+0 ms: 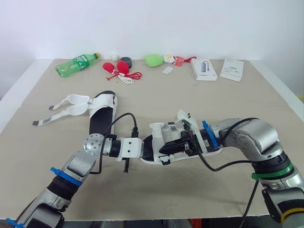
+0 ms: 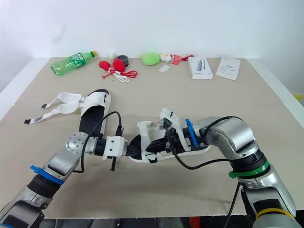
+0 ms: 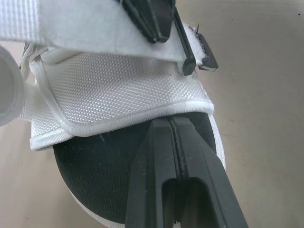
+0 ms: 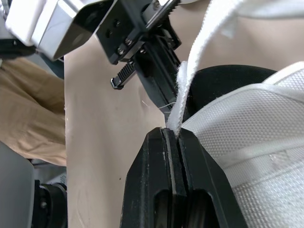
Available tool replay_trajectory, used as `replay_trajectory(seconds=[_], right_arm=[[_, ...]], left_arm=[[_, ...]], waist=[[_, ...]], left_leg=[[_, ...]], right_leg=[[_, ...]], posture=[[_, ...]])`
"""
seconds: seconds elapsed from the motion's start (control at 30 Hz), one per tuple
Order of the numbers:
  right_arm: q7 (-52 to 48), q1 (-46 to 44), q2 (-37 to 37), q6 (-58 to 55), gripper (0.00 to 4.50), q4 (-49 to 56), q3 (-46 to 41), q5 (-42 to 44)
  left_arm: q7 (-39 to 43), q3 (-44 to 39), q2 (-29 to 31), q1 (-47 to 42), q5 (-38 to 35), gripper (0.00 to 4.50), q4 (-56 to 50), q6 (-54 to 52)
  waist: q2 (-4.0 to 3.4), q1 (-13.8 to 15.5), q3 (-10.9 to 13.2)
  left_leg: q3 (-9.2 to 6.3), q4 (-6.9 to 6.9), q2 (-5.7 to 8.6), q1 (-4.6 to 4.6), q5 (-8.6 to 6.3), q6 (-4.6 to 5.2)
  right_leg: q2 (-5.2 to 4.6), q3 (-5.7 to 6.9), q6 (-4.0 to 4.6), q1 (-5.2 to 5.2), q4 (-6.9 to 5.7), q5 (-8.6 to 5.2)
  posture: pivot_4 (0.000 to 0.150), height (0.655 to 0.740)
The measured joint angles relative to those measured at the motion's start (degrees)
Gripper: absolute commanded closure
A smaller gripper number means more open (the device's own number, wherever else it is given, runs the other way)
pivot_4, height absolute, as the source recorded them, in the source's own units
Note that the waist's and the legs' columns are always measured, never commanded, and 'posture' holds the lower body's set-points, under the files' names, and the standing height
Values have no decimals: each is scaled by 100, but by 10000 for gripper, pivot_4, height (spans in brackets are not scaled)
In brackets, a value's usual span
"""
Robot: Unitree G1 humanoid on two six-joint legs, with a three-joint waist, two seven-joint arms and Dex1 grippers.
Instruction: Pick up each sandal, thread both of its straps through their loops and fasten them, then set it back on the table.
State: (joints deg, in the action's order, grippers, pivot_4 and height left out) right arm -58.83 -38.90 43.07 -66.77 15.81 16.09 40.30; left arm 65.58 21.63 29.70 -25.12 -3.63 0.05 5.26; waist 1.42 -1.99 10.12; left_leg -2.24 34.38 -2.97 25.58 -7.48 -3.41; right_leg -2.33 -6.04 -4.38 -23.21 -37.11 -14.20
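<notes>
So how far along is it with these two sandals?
No sandal looks finished yet. The near sandal is in hand: the right gripper is shut on one white strap, the left gripper shut, over its black footbed. The other sandal lies on the table with both straps loose. Fastening both is left.

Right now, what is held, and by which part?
Right gripper pinches the white strap of the sandal beside its mesh upper. Left gripper is shut over the footbed; grip unclear.
</notes>
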Motion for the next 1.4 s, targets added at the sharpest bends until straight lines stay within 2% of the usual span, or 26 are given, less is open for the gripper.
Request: replay_trajectory(seconds=[0.3, 0.7, 0.73, 0.93, 1.0, 1.17, 1.23, 1.3, 1.4], right_arm=[[-220, 243, 266, 743, 44262, 407, 179, -399], [-234, 253, 258, 1253, 44262, 417, 411, -918], [-234, 253, 256, 1243, 41436, 415, 407, -917], [-880, 184, 350, 837, 17876, 324, 163, -310], [-1097, 172, 458, 774, 11600, 247, -16, -122], [-1485, 257, 896, 103, 11600, 252, -708, 778], [-1518, 404, 991, 69, 11600, 308, -727, 810], [-1559, 914, 1200, 82, 11600, 498, -721, 818], [-1078, 1461, 1000, 223, 11600, 650, -702, 631]], left_arm=[[1, 32, -14, -42, 0, 45000, 57, 18], [5, 49, -43, -73, 3, 45000, 162, 103], [5, 49, -43, -73, 3, 45000, 162, 104], [15, 75, -43, -108, 2, 45000, 163, 113], [24, 73, -42, -110, 1, 45000, 163, 116], [40, 94, -43, -142, 2, 45000, 173, 117], [45, 96, -44, -151, 2, 45000, 179, 117], [67, 100, -43, -159, 1, 45000, 180, 120], [98, 85, -31, -183, 1, 45000, 215, 126]], waist=[[4, 10, -2], [26, 10, -20], [26, 10, -20], [24, 25, -19], [23, 29, -18], [22, 54, -17], [23, 58, -17], [23, 66, -17], [22, 62, -17]], left_leg=[[0, 0, 0, -1, -1, -1], [0, 0, -1, -21, -2, -4], [0, 0, -1, -21, -2, -4], [0, 0, 1, -9, -2, -4], [1, 0, 1, -5, -2, -4], [1, -1, 0, -5, -3, -4], [1, -1, -1, -5, -3, -4], [1, -2, 0, -4, -4, -6], [7, 0, -1, -6, -4, -7]], right_leg=[[0, 1, -1, -1, 4, -1], [-3, 2, 1, -1, 7, -1], [-2, 2, 1, -1, 7, -1], [-5, 2, 0, 10, 7, -1], [-4, 2, 0, 8, 7, -1], [-3, 3, 1, 8, 7, -1], [-3, 3, 1, 5, 7, -1], [-4, 3, 2, 4, 7, -3], [-3, 1, 1, 1, 6, 0]], posture=[[1500, 7400], [1500, 7400], [1500, 7400], [1500, 7400], [1500, 7400], [1500, 7400], [1500, 7400], [1500, 7400], [1500, 7400]])
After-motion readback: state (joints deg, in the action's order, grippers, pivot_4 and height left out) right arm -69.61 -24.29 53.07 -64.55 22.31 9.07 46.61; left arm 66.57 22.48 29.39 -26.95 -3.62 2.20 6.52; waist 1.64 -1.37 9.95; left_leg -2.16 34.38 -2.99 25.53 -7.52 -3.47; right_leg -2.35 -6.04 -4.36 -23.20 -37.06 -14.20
